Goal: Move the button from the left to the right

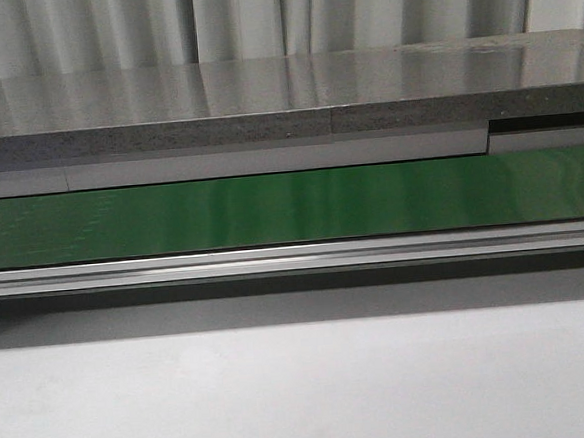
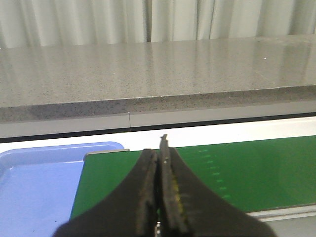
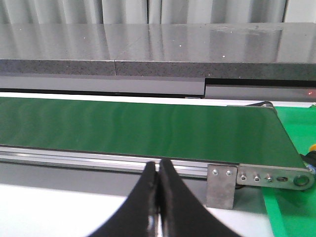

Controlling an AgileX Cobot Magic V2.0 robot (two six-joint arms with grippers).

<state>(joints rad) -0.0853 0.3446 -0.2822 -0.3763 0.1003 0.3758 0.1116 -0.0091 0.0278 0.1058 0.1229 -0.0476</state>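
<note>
The button does not show plainly in any view. My left gripper (image 2: 158,154) is shut with nothing visible between its black fingers; it hangs over the left end of the green conveyor belt (image 2: 237,173). My right gripper (image 3: 158,165) is shut and empty, in front of the belt's aluminium rail (image 3: 98,159), near the belt's right end. Neither gripper shows in the front view, where the green belt (image 1: 291,207) is bare. A tiny yellow bit (image 3: 312,147) sits at the edge of the right wrist view; I cannot tell what it is.
A blue tray (image 2: 34,182) lies just off the belt's left end. A green mat (image 3: 291,207) lies past the belt's right end, beside a metal bracket (image 3: 220,185). A grey stone counter (image 1: 284,99) runs behind the belt. White tabletop (image 1: 304,389) lies in front.
</note>
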